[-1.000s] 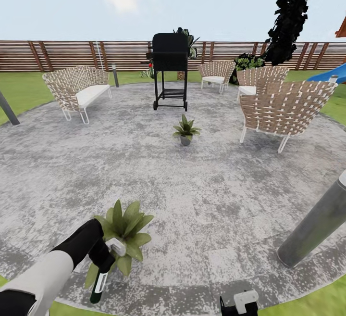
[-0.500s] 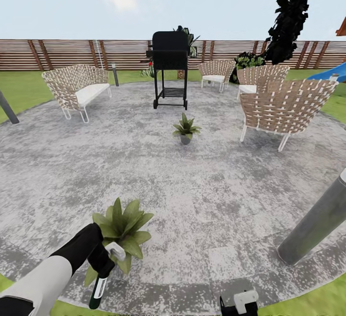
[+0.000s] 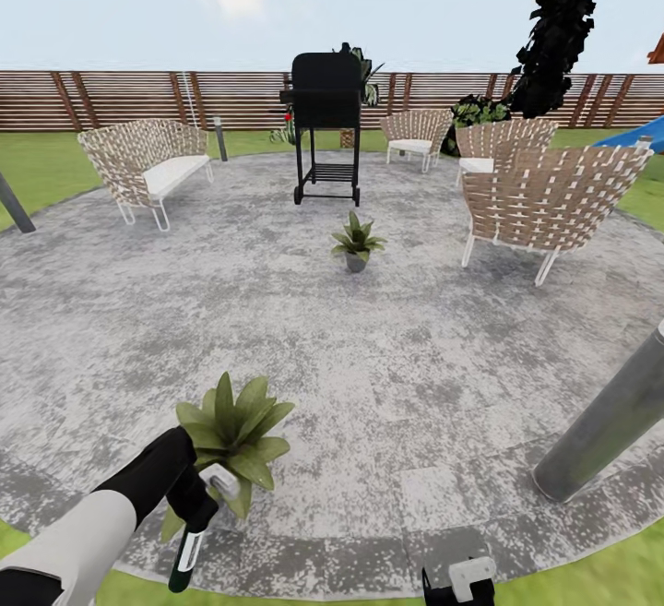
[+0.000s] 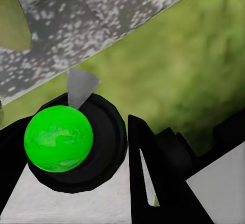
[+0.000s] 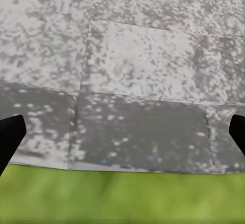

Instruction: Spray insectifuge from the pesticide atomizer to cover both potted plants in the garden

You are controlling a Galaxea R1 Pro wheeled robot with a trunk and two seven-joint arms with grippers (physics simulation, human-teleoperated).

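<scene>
At the near left, the left end effector is clamped on the slender dark green pesticide atomizer with a white label, which hangs from the grip over the rim of the round grey speckled paved patio, just where it meets the green lawn. In the left wrist view the bottle's black round end with a bright green centre sits between the black fingers. The bottle looks light, rigid and smooth, so it is likely to slip or swivel in a loose hold; a grip across its upper body, as it has now, seems the sensible place, leaving the dark end free.

Just right of that hand stands the nearer potted plant, a low rosette of broad pointed green leaves, touching or overlapping the end effector in the head view. The second potted plant in its small grey pot is well apart, far across the patio in front of a black barbecue grill on a wheeled stand.

At the near right edge, the right end effector is low; its wrist view shows two dark fingertips standing wide apart with nothing between them.

Counted: one atomizer, two potted plants, one grill, four wicker seats, and one slanting grey post at the right.
</scene>
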